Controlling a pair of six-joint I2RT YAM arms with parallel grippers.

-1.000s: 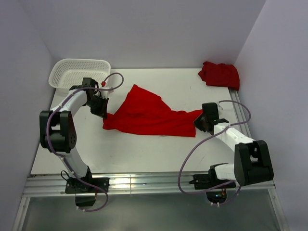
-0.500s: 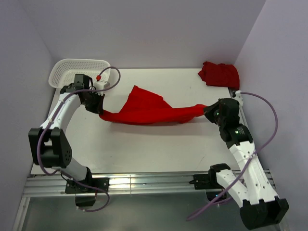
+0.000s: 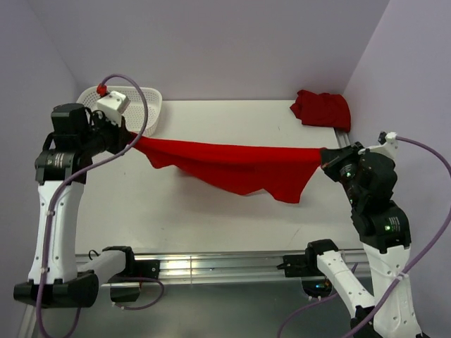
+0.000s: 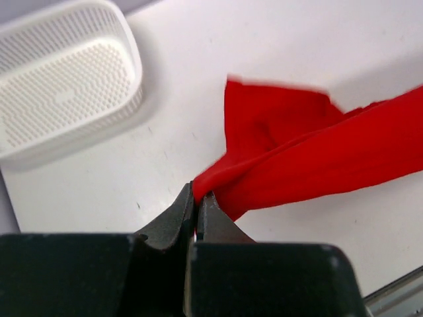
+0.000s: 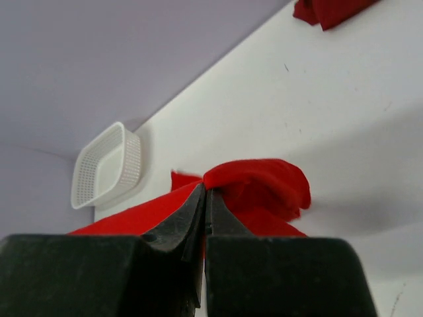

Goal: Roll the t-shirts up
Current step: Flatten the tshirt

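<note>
A red t-shirt (image 3: 232,163) hangs stretched in the air between both arms, above the white table (image 3: 211,218). My left gripper (image 3: 131,137) is shut on its left end; in the left wrist view the cloth (image 4: 310,158) runs from the closed jaws (image 4: 197,195) to the right. My right gripper (image 3: 325,156) is shut on its right end; the right wrist view shows the cloth (image 5: 258,185) bunched at the closed jaws (image 5: 205,191). A second red t-shirt (image 3: 322,108) lies crumpled at the far right corner, also in the right wrist view (image 5: 334,10).
A white mesh basket (image 3: 144,102) stands at the far left corner, behind my left arm; it also shows in the left wrist view (image 4: 63,79) and the right wrist view (image 5: 106,165). Purple walls enclose the table on three sides. A metal rail (image 3: 211,266) runs along the near edge.
Both arms have risen and spread apart, lifting the t-shirt off the table and pulling it taut. The second t-shirt has not moved.
</note>
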